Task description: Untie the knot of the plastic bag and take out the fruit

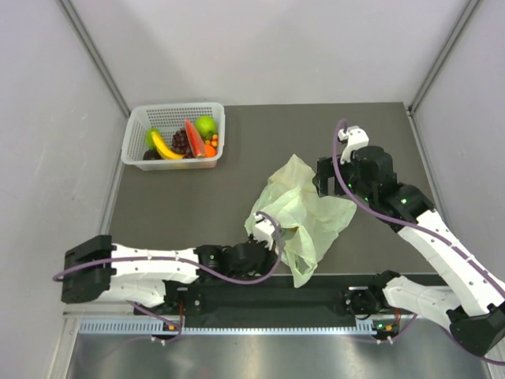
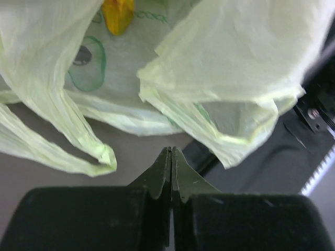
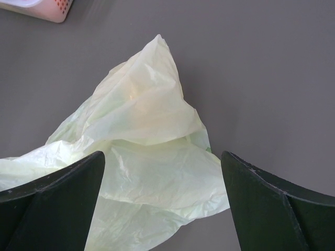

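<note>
The pale green plastic bag (image 1: 302, 212) lies crumpled mid-table. No tied knot shows; two handle loops (image 2: 99, 157) lie loose in the left wrist view. A yellow fruit piece (image 2: 116, 15) shows through the bag's mouth. My left gripper (image 1: 265, 243) is shut and empty at the bag's near left edge, its tips (image 2: 171, 151) just short of the loops. My right gripper (image 1: 326, 183) is open and empty above the bag's right side, with the bag (image 3: 152, 157) between its fingers (image 3: 57, 193) in the right wrist view.
A white lattice basket (image 1: 137, 126) stands at the far left, holding a banana (image 1: 166, 148), a red wedge (image 1: 193, 138), dark grapes (image 1: 181, 142), a green apple (image 1: 206, 125) and a small orange (image 1: 210, 150). Its corner (image 3: 47, 8) shows in the right wrist view.
</note>
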You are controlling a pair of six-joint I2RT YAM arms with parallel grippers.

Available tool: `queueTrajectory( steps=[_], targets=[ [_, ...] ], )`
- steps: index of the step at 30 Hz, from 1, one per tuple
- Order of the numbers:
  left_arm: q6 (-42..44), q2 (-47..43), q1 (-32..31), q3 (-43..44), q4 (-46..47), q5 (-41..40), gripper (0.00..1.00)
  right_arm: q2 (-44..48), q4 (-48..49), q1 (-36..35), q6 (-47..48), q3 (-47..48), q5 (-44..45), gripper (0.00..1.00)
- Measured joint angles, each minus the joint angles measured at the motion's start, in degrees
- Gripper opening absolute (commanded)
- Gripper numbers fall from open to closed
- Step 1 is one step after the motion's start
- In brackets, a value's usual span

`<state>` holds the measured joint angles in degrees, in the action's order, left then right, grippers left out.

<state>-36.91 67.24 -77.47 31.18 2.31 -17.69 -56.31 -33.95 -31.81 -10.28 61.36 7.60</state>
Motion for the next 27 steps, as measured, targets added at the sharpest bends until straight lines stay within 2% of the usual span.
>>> queueTrajectory(
  steps=[9,17,24,27],
  targets=[
    [0.7,13.4,1.1,7.3,5.0,-13.5,0.00,-1.3,0.5,0.0,0.2,-1.0,-0.8,0.97],
    [1.7,17.6,11.1,7.6,8.3,-16.3,0.00,-3.4,1.0,0.1,0.3,-1.0,-1.7,1.00],
    [4.6,18.9,14.5,10.3,10.2,-16.9,0.00,-5.3,2.0,0.1,0.7,-1.0,-1.9,1.00],
    [5.7,20.3,16.0,12.2,11.2,-17.1,0.11,-6.8,2.1,0.1,0.9,-1.0,-2.4,1.00]
  ],
)
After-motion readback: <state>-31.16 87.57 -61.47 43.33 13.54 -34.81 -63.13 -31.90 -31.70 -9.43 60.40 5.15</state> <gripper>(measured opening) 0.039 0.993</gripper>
